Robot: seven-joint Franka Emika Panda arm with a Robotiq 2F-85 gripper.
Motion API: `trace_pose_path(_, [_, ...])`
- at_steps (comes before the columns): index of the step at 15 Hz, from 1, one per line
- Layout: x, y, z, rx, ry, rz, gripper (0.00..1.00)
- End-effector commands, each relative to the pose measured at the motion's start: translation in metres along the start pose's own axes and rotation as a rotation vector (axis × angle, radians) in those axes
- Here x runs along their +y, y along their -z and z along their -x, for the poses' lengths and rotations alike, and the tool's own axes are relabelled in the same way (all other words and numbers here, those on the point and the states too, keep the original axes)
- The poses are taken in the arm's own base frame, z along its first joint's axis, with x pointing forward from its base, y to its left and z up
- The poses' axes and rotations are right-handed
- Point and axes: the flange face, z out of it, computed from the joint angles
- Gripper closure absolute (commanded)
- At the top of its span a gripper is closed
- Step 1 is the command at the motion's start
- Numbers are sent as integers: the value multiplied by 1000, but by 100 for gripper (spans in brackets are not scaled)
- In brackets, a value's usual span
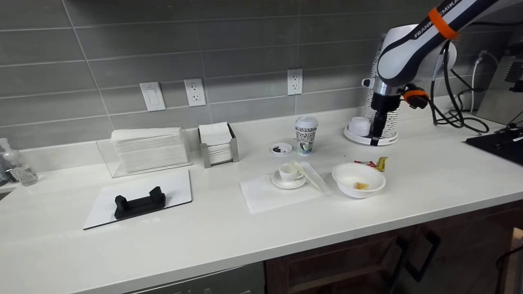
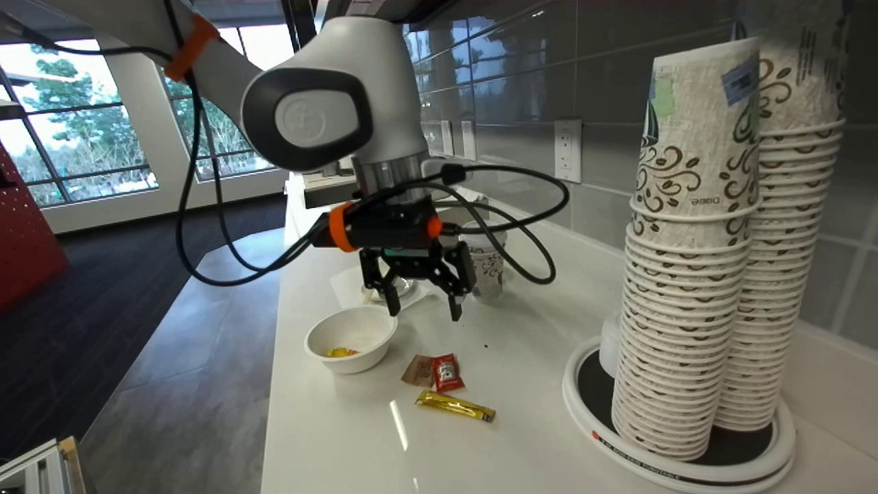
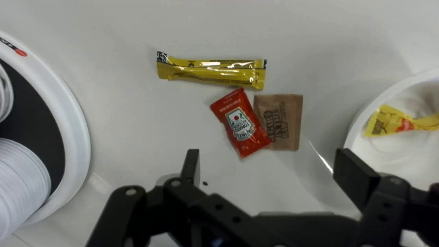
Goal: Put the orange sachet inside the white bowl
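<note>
Spread end effector (image 3: 267, 164), ketchup packet (image 3: 241, 123) overlapping brown packet (image 3: 286, 120), yellow stick packet (image 3: 212, 72), white bowl (image 3: 396, 157) holding yellow-and-orange sachet (image 3: 389, 121)

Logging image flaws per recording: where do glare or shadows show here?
Wrist view: glare on the long yellow packet, soft shadow beside the white bowl; in an exterior view: bright windows, and a light streak on the counter.

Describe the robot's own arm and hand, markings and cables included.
The arm is white with rounded housings and black panels. Pale lettering, "FRANK" and "EMIKA", flanks an orange band. A silvery collar leads to the hand, which is black with two jointed, angular fingers. Black cables loop beside it.
</note>
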Motion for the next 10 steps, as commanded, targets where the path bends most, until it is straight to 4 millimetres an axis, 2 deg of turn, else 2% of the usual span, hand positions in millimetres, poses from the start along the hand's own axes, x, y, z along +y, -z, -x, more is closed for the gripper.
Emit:
trace_pose_path(1, [16,-34,0,-54,46,-26,0])
trace_pose_path(2, [5,-21,4,-36,24,-17,0])
trace_pose_path(5, [12,-37,5,-61,27,-26,0])
trace_pose_path(10, [13,-36,2,-58,30,-22,0])
